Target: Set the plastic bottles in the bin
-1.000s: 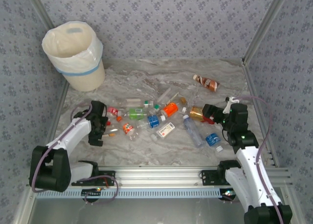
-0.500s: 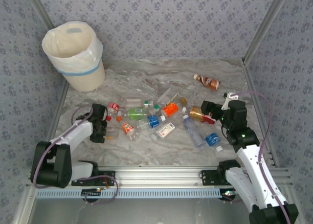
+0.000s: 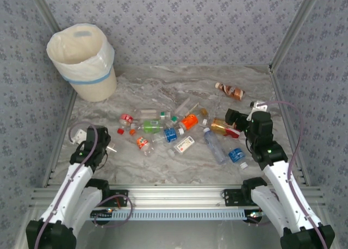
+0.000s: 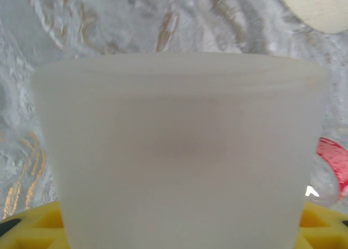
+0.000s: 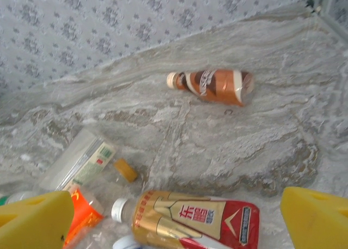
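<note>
The plastic bottles (image 3: 170,135) lie mostly in one loose cluster at the middle of the marble-patterned table (image 3: 163,86). I count about eleven there, but the clear ones overlap and the tally cannot be made sure. Among them are one green-labelled bottle (image 3: 152,128), two orange-labelled bottles (image 3: 188,121), two with blue labels, one long clear bottle (image 3: 215,144) and one gold-and-red bottle (image 5: 196,219) at the cluster's right end. One brown-and-white bottle (image 3: 229,90) lies on its side apart from the rest, toward the far right corner.

One more, a pale translucent bottle (image 4: 179,151), is clamped between the two yellow fingers of the left gripper (image 3: 103,148), near the table's front left and well apart from the cluster.

The single bin (image 3: 81,61) stands upright in the far left corner, lined with a white bag, well apart from every bottle.

The right gripper (image 3: 234,123) hangs over the gold-and-red bottle with its two fingers spread wide, grasping nothing. In the right wrist view one yellow pad shows on each side of that bottle.
</note>
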### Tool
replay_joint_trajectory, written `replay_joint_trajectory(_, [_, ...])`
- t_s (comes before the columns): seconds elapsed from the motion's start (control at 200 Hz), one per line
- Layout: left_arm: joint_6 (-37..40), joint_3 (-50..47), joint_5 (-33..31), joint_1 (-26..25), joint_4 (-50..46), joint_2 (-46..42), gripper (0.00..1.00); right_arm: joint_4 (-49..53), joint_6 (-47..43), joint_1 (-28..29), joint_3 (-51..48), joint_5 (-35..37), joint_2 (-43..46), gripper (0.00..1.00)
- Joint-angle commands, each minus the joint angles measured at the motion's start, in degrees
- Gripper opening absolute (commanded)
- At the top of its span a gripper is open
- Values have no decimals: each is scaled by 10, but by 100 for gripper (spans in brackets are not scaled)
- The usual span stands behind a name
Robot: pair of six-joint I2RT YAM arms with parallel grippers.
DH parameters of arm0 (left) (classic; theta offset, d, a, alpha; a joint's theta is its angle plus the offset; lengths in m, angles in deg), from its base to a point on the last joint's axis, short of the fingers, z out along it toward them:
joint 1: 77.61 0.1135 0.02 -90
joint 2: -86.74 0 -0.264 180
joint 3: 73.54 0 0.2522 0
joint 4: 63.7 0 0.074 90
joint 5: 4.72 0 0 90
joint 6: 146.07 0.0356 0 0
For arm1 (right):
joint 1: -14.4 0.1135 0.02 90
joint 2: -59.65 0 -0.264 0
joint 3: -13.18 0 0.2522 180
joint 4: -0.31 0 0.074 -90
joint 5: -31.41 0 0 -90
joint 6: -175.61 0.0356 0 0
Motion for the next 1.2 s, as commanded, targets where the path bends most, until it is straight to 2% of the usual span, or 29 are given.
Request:
replay_joint_trajectory(0.0, [88,75,0,4,-26,-1,43,-51,6,4,15,59,3,100])
replay_joint_trajectory(0.14, [136,196,46,4,-25,60,41,-110,-2,4,15,81,3,100])
replay_joint_trajectory(0.31, [213,364,105,2,22,155,41,-175,7,4,4,87,0,100])
replay_joint_trajectory(0.435, [281,489,143,2,46,231,41,-192,18,5,4,54,-8,100])
replay_joint_trajectory(0.565, [343,634,105,4,13,337,42,-203,43,15,-1,43,-18,100])
replay_joint_trajectory(0.67, [379,698,70,24,47,398,42,-208,39,27,-5,43,-25,100])
replay_joint_trajectory(0.954, [401,879,42,124,69,551,42,-150,10,54,28,39,-35,100])
replay_joint_trajectory(1.194, [381,1042,73,163,-21,704,42,-147,12,68,32,54,-39,100])
